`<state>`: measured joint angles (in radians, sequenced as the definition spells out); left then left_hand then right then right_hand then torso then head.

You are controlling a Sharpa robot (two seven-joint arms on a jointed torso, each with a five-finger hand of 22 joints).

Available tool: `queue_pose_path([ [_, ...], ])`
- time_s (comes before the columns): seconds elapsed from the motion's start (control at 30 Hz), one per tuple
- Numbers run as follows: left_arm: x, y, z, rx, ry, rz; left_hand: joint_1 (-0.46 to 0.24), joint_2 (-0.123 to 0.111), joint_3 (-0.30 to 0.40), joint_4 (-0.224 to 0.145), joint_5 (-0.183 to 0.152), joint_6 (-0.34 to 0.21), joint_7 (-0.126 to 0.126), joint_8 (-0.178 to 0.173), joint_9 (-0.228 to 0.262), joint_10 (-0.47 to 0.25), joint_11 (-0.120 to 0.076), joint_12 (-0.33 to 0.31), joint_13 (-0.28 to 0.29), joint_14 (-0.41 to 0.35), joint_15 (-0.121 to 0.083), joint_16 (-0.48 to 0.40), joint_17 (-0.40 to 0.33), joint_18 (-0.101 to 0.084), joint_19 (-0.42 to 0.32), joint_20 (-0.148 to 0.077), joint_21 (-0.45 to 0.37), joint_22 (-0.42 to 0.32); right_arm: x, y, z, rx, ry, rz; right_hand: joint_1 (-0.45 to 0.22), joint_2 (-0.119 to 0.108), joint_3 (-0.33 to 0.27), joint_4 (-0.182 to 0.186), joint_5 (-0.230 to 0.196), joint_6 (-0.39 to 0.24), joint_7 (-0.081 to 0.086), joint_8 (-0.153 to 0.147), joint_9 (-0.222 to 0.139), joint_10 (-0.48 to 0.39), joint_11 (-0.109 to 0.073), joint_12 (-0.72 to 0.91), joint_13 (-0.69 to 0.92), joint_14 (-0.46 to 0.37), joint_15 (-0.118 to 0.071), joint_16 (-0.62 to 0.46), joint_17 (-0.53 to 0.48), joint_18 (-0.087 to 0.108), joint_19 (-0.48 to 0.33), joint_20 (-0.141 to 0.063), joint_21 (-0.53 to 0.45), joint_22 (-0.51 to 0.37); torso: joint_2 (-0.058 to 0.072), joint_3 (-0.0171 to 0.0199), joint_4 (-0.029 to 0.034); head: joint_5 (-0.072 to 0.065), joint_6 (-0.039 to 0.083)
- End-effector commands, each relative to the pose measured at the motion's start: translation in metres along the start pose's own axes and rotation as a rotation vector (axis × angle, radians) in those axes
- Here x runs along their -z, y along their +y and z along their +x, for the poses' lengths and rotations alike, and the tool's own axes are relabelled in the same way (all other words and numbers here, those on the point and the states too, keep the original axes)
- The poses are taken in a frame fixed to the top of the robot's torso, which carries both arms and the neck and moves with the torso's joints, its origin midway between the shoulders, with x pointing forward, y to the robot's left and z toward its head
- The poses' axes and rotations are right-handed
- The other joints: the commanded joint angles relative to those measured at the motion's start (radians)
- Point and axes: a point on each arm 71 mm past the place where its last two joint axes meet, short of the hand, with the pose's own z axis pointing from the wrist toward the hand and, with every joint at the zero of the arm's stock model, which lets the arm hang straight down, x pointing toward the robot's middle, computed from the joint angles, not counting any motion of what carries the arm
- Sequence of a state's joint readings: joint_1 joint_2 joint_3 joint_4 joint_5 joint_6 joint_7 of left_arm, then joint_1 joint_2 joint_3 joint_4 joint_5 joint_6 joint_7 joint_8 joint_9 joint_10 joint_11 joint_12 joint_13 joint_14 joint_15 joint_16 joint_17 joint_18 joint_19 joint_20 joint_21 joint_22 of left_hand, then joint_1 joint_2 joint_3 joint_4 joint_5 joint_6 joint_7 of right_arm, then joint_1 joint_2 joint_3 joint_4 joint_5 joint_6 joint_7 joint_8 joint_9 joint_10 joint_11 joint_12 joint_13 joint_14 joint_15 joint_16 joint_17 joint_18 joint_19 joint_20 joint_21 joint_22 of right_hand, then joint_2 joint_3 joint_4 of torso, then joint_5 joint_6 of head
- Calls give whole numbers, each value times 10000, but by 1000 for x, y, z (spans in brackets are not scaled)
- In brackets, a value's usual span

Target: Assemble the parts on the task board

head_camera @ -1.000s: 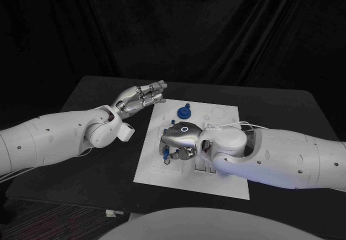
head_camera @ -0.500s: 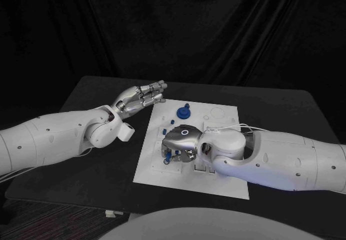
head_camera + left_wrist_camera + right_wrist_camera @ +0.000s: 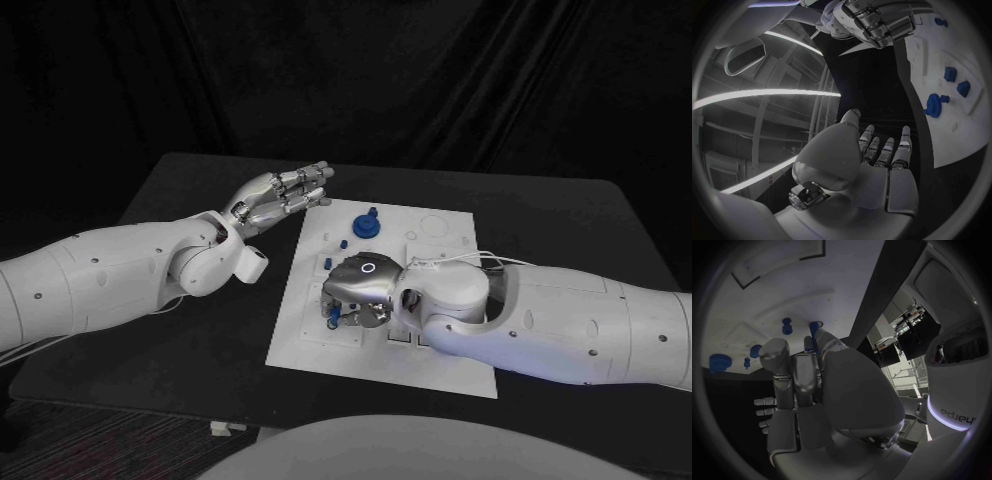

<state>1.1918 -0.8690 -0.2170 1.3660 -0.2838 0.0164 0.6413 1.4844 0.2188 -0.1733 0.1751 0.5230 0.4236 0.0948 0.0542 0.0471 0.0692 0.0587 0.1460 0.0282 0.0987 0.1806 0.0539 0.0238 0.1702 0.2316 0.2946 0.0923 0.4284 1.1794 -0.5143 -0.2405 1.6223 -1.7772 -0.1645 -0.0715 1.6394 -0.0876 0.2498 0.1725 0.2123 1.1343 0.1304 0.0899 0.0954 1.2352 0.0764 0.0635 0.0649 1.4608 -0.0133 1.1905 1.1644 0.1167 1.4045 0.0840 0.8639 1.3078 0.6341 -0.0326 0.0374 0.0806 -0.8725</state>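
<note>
My right hand (image 3: 364, 285) pinches a small blue peg (image 3: 814, 338) over the white board (image 3: 433, 365), left hand (image 3: 281, 195) open beside it; I should keep it upright, press straight down.

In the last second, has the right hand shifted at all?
Yes, slightly. The right hand slid a little toward the board's near edge, away from the blue knob.
</note>
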Motion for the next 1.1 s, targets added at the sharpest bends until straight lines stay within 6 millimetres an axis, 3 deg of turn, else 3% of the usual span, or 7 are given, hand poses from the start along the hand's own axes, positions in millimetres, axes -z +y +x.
queue_pose_path([
  [0.03, -1, 0, 2, 149, 74, 122, 69, 38, 45, -57, 53, 38, -18, 34, 10, -23, 58, 15, 5, -3, -9, 47, 6, -47, 53, -29, 28, -12, 0, 0, 7, 28, 226, 136, -6, -40, 52, -23, 33, 99, -21, 48, 13, 185, -115, 62, 17, 171, -26, 45, 18, -101, 58, 9, 88, 1240, -2, -1, 4, -6, -1],
  [0.77, -2, 1, 3, 191, 138, 57, 74, 56, 67, -71, 57, 94, -13, 44, 17, -31, 58, 11, 4, -8, -4, 45, 5, -49, 57, -28, 26, -23, -3, 0, 12, -64, 106, 249, -73, -71, 60, -29, -51, 103, -25, 13, 5, 219, -123, 46, 13, 162, -36, 52, 20, -99, 42, 1, 120, 1237, -1, 3, 4, -30, -1],
  [0.9, -2, 1, 3, 194, 142, 46, 76, 71, 86, -81, 58, 151, -2, 57, 25, -34, 63, 13, 5, -11, -2, 45, 5, -51, 57, -28, 23, -37, -3, 0, 13, -63, 177, 296, -236, -132, 65, 53, -221, -162, 26, -174, -70, -51, -49, -38, -24, 120, 29, 10, -24, -95, -18, 31, 44, 1210, -2, -3, 16, -42, -1],
  [0.93, -2, 1, 3, 194, 142, 42, 78, 77, 95, -87, 60, 162, 1, 61, 27, -37, 66, 8, 4, -14, -3, 44, 4, -52, 58, -28, 23, -41, -3, -1, 13, -61, 221, 322, -391, -229, 52, 167, -352, -560, 1, -294, -168, -487, 33, -45, -42, 75, 106, -36, -69, -87, -76, 71, -53, 1184, -1, -3, 18, -43, -1],
  [1.07, -2, 2, 3, 193, 137, 30, 78, 77, 95, -87, 60, 162, 1, 61, 27, -37, 66, 8, 4, -14, -3, 44, 4, -52, 58, -28, 23, -41, -2, -2, 14, -60, 283, 387, -744, -526, -111, 349, -674, -2330, -649, -285, -331, -1926, 246, -20, -31, -128, 92, -277, -306, 15, -326, 132, -553, 1071, -2, -3, 14, -52, -1],
  [1.1, -2, 2, 2, 193, 135, 26, 78, 77, 95, -87, 60, 162, 1, 61, 27, -37, 66, 8, 4, -14, -3, 44, 4, -52, 58, -28, 23, -41, -1, -3, 14, -62, 276, 397, -791, -529, -168, 342, -716, -2527, -730, -293, -327, -2089, 269, -15, -26, -150, 91, -299, -329, 17, -352, 143, -593, 1062, -2, -2, 11, -55, -1],
])
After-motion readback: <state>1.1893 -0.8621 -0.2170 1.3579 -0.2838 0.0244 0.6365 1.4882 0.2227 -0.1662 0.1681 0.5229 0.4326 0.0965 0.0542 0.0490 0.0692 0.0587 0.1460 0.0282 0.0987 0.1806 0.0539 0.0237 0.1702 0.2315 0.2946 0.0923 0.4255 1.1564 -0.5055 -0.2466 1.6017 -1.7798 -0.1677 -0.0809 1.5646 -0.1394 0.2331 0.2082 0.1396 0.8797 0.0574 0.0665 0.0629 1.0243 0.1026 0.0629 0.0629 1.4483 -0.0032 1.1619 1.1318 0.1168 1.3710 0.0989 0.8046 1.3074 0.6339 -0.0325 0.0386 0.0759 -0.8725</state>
